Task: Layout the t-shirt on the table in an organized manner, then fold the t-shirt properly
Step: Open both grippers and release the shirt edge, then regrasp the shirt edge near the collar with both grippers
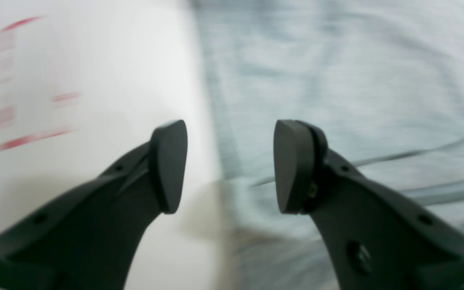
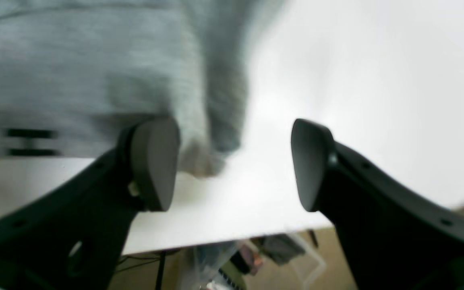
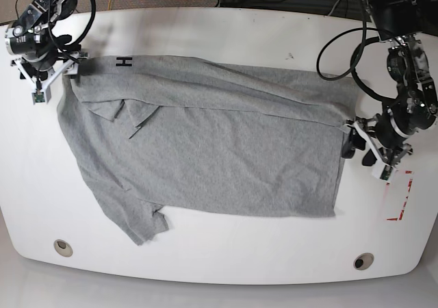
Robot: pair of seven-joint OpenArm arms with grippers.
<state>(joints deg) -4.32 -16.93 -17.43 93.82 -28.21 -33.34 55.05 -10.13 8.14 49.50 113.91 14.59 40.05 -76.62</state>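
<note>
Both my grippers, left (image 1: 224,167) and right (image 2: 232,165), gape empty at opposite t-shirt (image 3: 205,137) edges, placed to spread it.

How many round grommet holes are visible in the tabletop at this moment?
2. One grommet hole sits near the table's front edge at the base view's left; the other grommet hole is near the front edge at its right. The t-shirt could hide more.
</note>
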